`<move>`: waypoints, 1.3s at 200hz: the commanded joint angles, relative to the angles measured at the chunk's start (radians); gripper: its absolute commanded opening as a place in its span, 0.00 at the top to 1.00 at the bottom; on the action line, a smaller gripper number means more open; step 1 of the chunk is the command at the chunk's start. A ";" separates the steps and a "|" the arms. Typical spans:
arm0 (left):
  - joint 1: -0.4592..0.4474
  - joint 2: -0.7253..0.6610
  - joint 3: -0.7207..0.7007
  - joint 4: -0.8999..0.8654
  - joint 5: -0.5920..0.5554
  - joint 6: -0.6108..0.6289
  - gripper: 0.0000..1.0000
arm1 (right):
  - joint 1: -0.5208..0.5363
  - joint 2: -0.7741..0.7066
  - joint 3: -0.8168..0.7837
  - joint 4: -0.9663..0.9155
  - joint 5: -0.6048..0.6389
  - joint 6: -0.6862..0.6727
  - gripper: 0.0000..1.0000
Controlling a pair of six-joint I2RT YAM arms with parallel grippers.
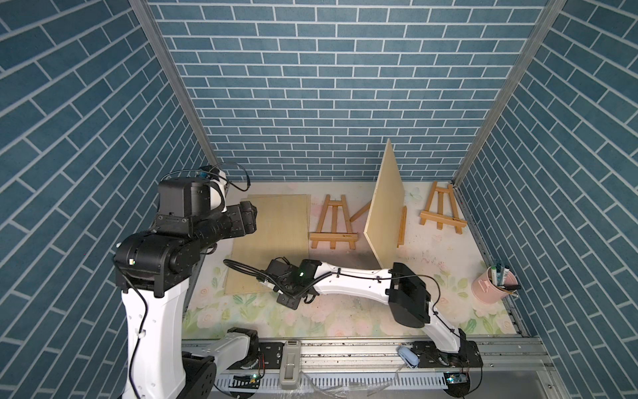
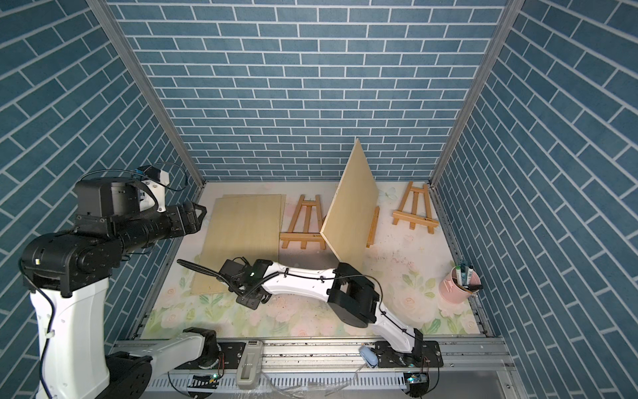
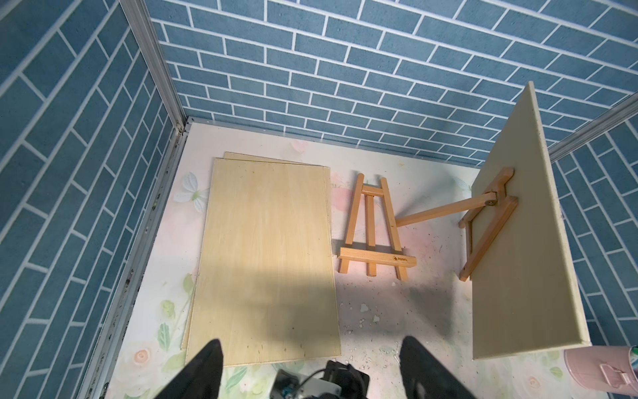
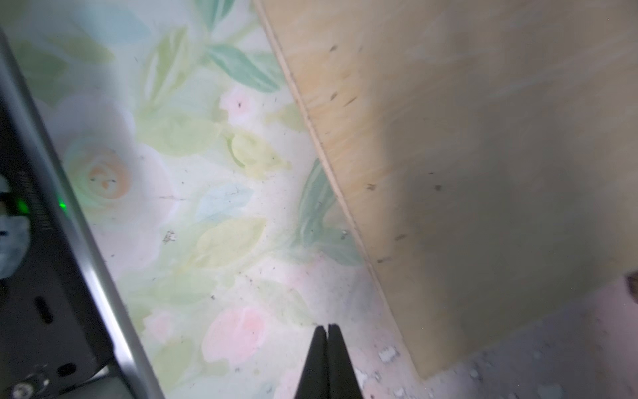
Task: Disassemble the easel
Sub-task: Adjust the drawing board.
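Nearest us, the right claw (image 4: pixel 327 326) sits low over the flowered bench (image 1: pixel 345 311), its jaws pressed together on nothing, just beside the near corner of the flat boards (image 3: pixel 269 259). Higher and farther back, the left claw (image 3: pixel 312 342) hangs above those boards with its fingers spread wide and empty. Beyond the boards a folded easel (image 3: pixel 371 224) lies flat. The standing easel (image 3: pixel 490 203), the one we must take apart, rises past it toward the robot's right. Its rear leg (image 3: pixel 442 212) reaches toward the folded one, though we cannot tell whether they touch. Its frame is pressed against a tall panel (image 1: pixel 386 207) that leans upright, long edges rising. So the work lies ahead and to the right of the left claw, which looks onto the panel's back and the splayed leg. We judge that arm better placed, since the right claw points away from the easel. Farthest off, another folded easel (image 1: pixel 442 207) lies by the right wall.
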 commanded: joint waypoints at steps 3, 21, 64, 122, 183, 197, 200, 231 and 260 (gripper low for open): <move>0.013 0.040 0.005 -0.041 -0.031 0.028 0.20 | -0.009 -0.114 -0.065 -0.012 0.148 0.096 1.00; 0.048 0.068 -0.007 -0.053 -0.008 0.029 0.20 | -0.028 -0.139 -0.093 -0.087 0.182 0.122 1.00; 0.216 0.123 -0.139 -0.009 0.128 0.024 0.21 | -0.134 -0.222 -0.216 -0.121 0.094 0.136 1.00; 0.406 0.271 -0.328 0.128 0.221 0.032 0.19 | -0.230 -0.231 -0.255 -0.119 -0.035 0.085 1.00; 0.503 0.546 -0.257 0.172 0.209 0.087 0.20 | -0.235 -0.084 -0.123 -0.161 -0.042 0.085 1.00; 0.522 0.627 -0.225 0.155 0.223 0.109 0.29 | -0.236 -0.042 -0.083 -0.170 -0.036 0.092 1.00; 0.526 0.647 -0.213 0.146 0.224 0.114 0.33 | -0.237 -0.033 -0.074 -0.173 -0.035 0.094 1.00; 0.545 0.789 -0.121 0.097 0.173 0.175 0.44 | -0.239 0.057 0.013 -0.197 -0.035 0.122 1.00; 0.588 0.848 -0.117 0.140 0.180 0.179 0.46 | -0.242 0.109 0.067 -0.224 -0.018 0.131 1.00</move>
